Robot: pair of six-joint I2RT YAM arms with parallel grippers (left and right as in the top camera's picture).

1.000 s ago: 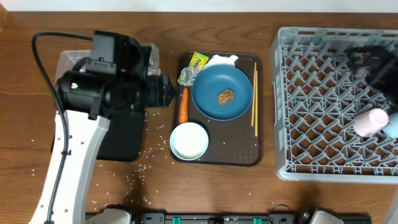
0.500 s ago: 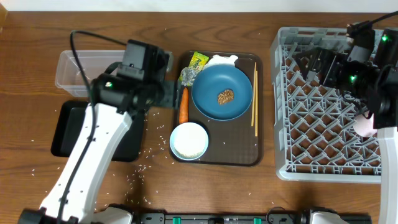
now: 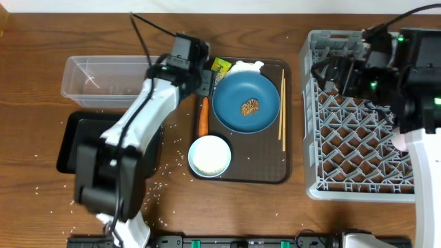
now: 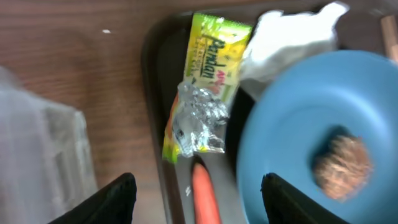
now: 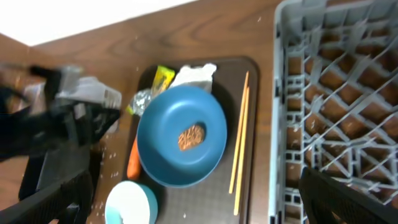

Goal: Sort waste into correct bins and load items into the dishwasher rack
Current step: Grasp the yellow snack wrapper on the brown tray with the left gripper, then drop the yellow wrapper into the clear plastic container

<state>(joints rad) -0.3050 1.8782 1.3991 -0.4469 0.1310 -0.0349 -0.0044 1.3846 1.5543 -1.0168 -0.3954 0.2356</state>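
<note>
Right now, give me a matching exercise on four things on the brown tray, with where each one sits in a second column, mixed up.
Things:
1. carrot
2. chopsticks
3. morsel
4. bowl

Places, as seen from overhead:
A. on the plate
B. along the plate's right side
C. along the plate's left side
D. at the tray's near edge, in front of the plate

Pairs: 1-C, 2-B, 3-A, 4-D
</note>
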